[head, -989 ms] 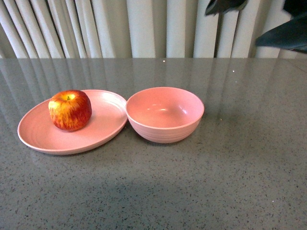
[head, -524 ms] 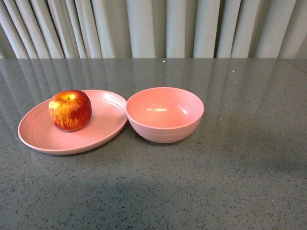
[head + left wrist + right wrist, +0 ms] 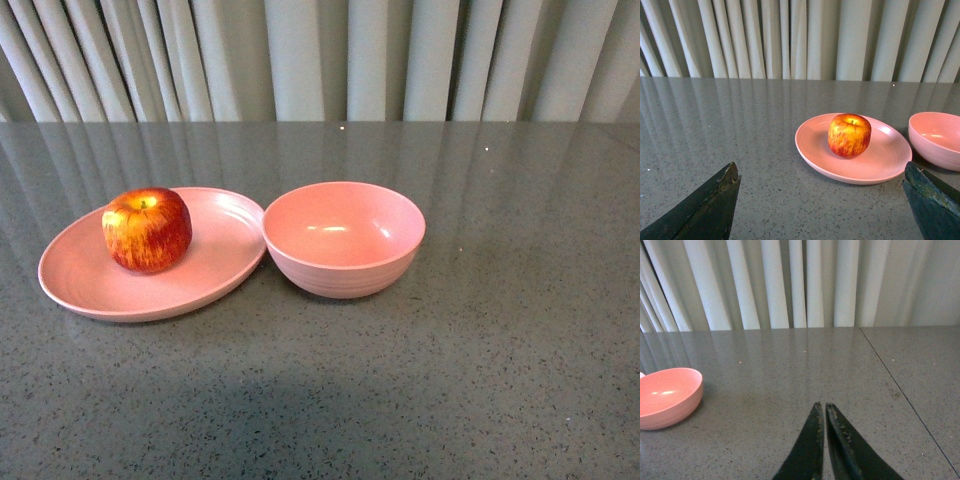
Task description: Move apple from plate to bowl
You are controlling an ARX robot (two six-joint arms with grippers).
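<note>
The dark arm parts that crossed the top right corner of the front view a second ago are gone; neither arm shows there now, and the fruit and dishes lie as before. Only the wrist views show the tools: the left gripper (image 3: pixel 820 167) has its dark fingers spread wide with nothing between them, and the right gripper (image 3: pixel 823 405) has its fingers pressed together, tips all but touching, holding nothing. Both hang above the speckled grey stone table (image 3: pixel 480 380). On it the wide shallow pink oval plate (image 3: pixel 90 300) lies with its long axis running left to right. The round red apple with yellow-orange streaks (image 3: pixel 147 229) sits upright on the plate, left of its middle, stem dimple up. The deep ridged pink bowl (image 3: pixel 345 270) stands empty at the plate's right rim, seemingly touching it. Behind hangs a pleated pale curtain (image 3: pixel 300 60).
</note>
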